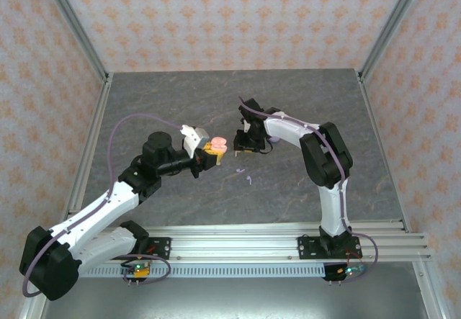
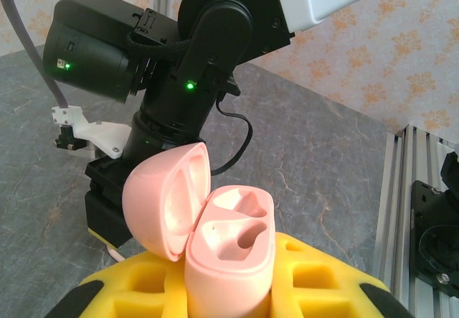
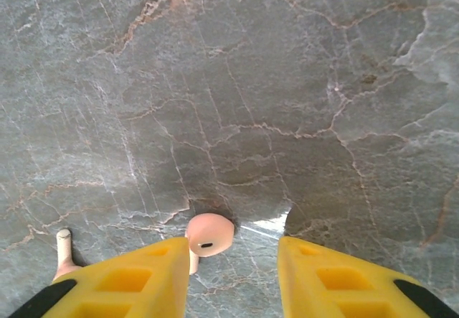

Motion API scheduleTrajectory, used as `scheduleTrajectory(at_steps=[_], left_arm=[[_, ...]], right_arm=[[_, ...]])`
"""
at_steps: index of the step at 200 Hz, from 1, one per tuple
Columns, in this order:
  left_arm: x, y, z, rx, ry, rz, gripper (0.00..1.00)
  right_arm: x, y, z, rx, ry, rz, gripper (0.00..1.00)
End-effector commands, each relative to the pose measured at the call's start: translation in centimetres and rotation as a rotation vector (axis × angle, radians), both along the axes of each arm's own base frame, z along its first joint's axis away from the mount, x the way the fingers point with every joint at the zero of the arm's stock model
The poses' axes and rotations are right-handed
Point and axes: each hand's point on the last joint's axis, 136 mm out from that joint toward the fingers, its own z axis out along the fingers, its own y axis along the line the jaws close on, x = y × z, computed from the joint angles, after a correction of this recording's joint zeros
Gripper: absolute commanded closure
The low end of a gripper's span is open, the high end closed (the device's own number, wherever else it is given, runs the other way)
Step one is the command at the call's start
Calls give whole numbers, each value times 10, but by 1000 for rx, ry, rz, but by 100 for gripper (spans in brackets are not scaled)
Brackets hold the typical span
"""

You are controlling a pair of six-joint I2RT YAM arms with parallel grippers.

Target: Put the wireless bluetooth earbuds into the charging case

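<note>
The left tool (image 2: 229, 281) is clamped on the pale pink charging case (image 2: 231, 257), whose body sits between the yellow fingers (image 2: 140, 282) with its lid (image 2: 163, 204) hinged open to one side, both inner wells showing and unfilled. In the top view the case is held above the middle of the grey marbled surface (image 3: 287, 81), just beside the right tool (image 3: 233, 245). That tool points down at the surface with its jaws parted and nothing gripped – a pale pink earbud (image 3: 209, 235) lies in the gap, close against one finger and apart from the other. A second pale pink earbud (image 3: 64, 252) lies off to the side. Two tiny lilac earbuds (image 1: 250, 181) lie on the surface near the tools, nearer the arm bases.
</note>
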Motion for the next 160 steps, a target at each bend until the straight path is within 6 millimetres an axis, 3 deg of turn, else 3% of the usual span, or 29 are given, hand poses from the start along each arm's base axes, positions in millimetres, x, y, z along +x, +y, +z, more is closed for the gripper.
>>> scheduleTrajectory(at_steps=[1,160], left_arm=[[-3,2,4,-2,-12,8,95],[-3,2,3,-3,-15,9,95]], right_arm=[[0,5,10,33,-6,-31,62],[2,10,-6,-65,25,-18,64]])
